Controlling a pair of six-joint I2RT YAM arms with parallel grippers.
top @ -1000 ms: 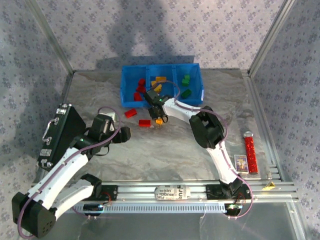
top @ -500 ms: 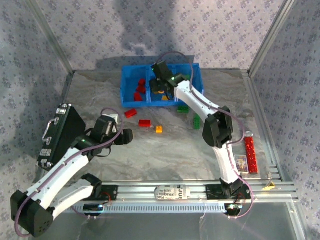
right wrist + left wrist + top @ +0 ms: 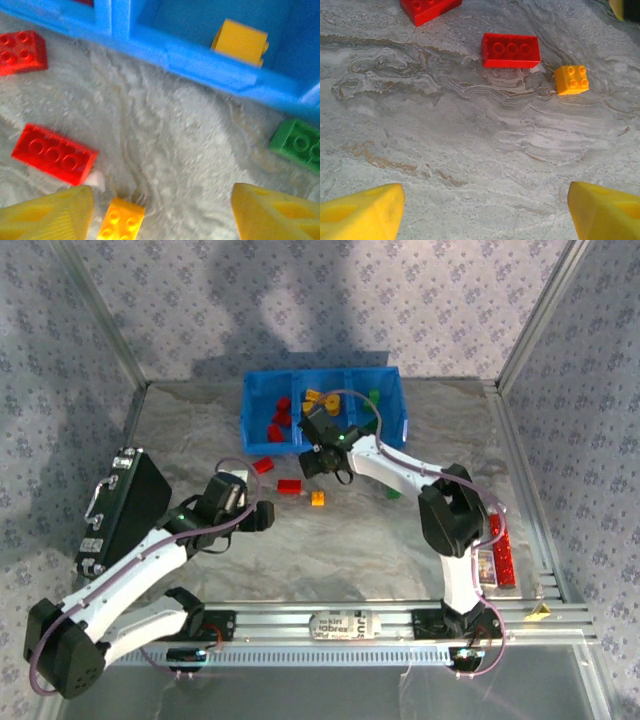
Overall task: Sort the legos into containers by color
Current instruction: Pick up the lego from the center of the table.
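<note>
Patterned walls enclose your marbled grey tabletop [image 3: 340, 560]. Your right tool [image 3: 160, 215] is spread wide and holds nothing. It hangs close to an orange brick [image 3: 120, 220], which lies on the tabletop with a red brick [image 3: 54, 154] just beside it. A green brick [image 3: 298, 145] lies near the blue bin [image 3: 200, 65], and a yellow brick [image 3: 239, 42] rests inside one compartment. Your left tool [image 3: 482, 215] is also spread and empty, facing the same red and orange bricks from well apart.

We count: 1 blue three-compartment bin [image 3: 270, 380] | 2 loose red bricks [image 3: 262, 466] [image 3: 289, 486] | 1 loose orange-yellow brick [image 3: 317, 498] | 2 loose green bricks [image 3: 297, 144] [image 3: 391, 492] | 1 black case [image 3: 125, 505] | 1 red strip [image 3: 500, 545] | 2 robot arms [image 3: 140, 565] [image 3: 395, 465]
</note>
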